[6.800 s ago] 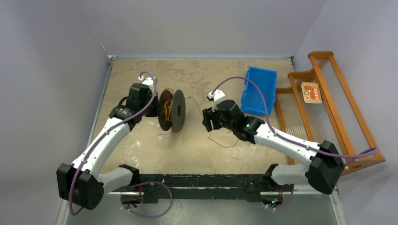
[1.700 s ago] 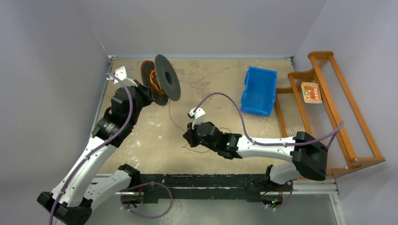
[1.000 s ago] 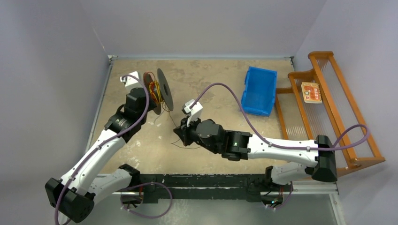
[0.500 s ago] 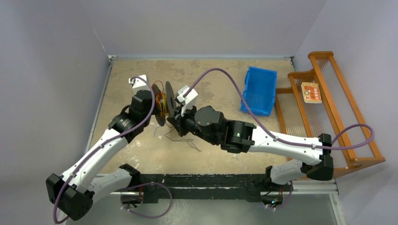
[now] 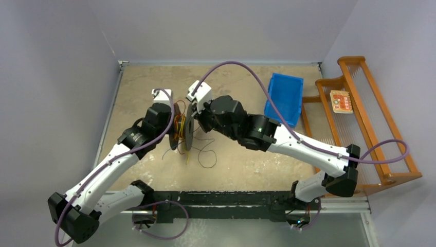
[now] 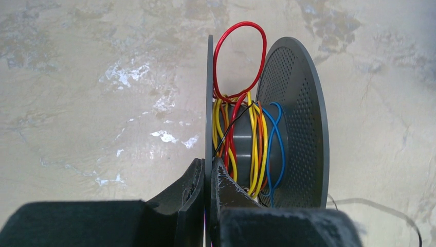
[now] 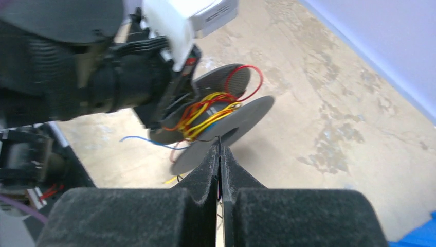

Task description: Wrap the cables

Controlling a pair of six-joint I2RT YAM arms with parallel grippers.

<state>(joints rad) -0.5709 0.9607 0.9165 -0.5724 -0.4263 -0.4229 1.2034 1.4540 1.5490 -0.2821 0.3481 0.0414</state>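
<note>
Blue bin (image 5: 283, 99) at the far right of the table (image 5: 241, 172), apart from both arms. A black two-flanged spool (image 6: 298, 128), held on edge, carries the cables (image 6: 252, 149): yellow, red, orange and blue turns around its hub, with a red loop (image 6: 240, 23) rising past the rims and loose ends trailing on the table. Left gripper (image 6: 208, 167) is clamped on one flange. Right gripper (image 7: 219, 154) is pinched onto the thin black strand (image 7: 218, 143) leading from the hub.

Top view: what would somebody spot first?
The black spool stands out, held on edge in the middle, with red, yellow and blue cables wound round it. The left hand pinches one spool disc; the right hand pinches a thin black strand.
</note>
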